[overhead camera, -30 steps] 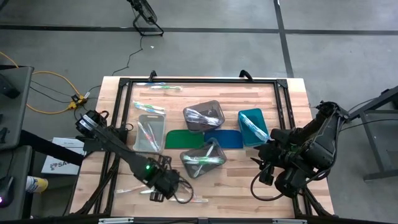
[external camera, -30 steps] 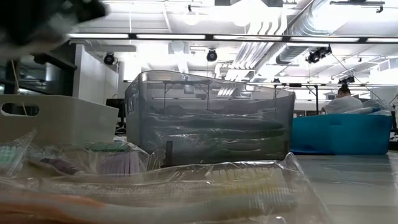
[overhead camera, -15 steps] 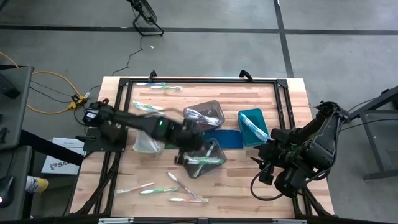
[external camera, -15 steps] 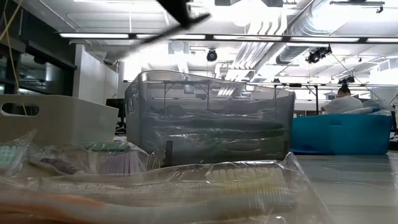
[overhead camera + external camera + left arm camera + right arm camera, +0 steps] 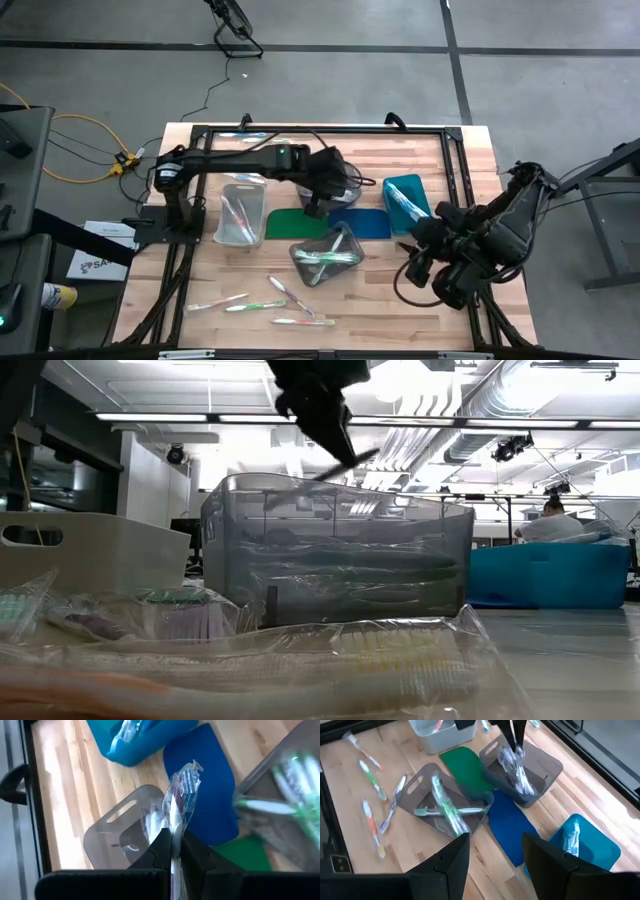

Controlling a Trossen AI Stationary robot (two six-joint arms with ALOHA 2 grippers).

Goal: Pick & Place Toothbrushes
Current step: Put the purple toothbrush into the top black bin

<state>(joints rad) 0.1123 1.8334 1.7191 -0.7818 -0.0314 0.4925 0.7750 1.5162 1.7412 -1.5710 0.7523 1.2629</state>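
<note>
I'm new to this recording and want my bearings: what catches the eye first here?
The left tool hangs over the far grey bin at mid-table, shut on a wrapped toothbrush. Bins cluster at the table's middle: a clear bin, a near grey bin and a teal bin. Loose toothbrushes lie along the near edge; the right tool waits open at the right.

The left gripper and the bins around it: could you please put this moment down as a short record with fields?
left gripper: shut on a wrapped toothbrush, above the far grey bin
right gripper: open, empty, waiting at the table's right side
near grey bin: holds green toothbrushes
teal bin: holds a wrapped brush
mats: green mat and blue mat lie between the grey bins
loose toothbrushes: near table edge
</note>
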